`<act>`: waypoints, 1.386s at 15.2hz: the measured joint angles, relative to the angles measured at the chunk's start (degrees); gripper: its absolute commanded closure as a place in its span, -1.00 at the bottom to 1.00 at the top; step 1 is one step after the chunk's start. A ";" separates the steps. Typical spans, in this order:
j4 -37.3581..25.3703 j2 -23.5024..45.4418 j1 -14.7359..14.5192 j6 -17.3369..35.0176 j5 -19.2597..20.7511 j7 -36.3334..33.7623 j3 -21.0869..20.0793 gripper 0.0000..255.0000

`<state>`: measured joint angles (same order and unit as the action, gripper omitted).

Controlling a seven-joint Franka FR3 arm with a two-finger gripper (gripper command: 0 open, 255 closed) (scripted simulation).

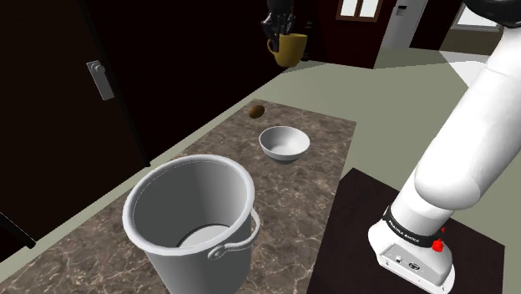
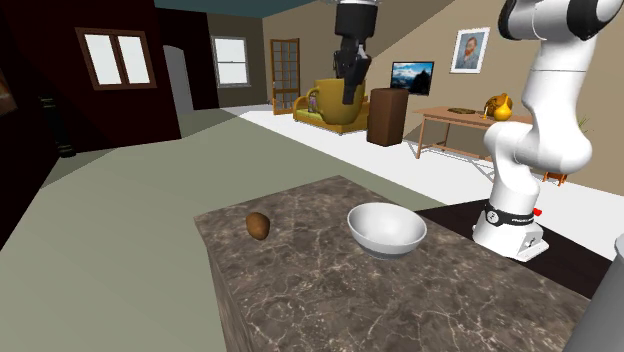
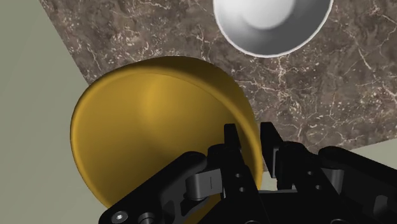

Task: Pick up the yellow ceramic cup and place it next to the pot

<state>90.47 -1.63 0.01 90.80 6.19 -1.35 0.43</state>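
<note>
While jaws grip the yellow cup (image 3: 153,114), the pot (image 1: 179,267) is partly cropped.

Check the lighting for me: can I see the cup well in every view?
Shoulder view: dim, the cup shows but the black gripper melts into the dark behind it. Second exterior view: bright and even, cup partly blending into the yellow sofa behind it. Wrist view: cup well lit with a soft sheen inside; the bowl washes out near white.

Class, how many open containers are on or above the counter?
3. Grey pot at the near end of the counter in the shoulder view, white bowl mid-counter, yellow cup held aloft by the tool near the far end. None seems hidden.
</note>
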 measured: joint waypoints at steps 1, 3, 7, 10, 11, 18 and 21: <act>2.10 -1.80 -0.36 0.19 0.01 -0.76 -0.38 1.00; 7.05 -6.20 -1.19 0.57 -0.06 -2.58 -1.34 1.00; 12.79 -11.98 -2.91 0.12 -0.60 -6.56 -3.71 1.00; 18.09 -17.31 -4.13 -0.17 -1.40 -9.37 -5.48 1.00; 19.68 -18.78 -4.62 -0.17 -1.77 -10.52 -6.25 1.00; 26.43 -27.79 -7.58 -2.87 -4.82 -17.09 -10.93 1.00; 27.61 -30.29 -9.00 -4.29 -6.65 -20.69 -13.66 1.00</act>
<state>118.08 -31.92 -8.99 86.51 -0.46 -22.05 -13.23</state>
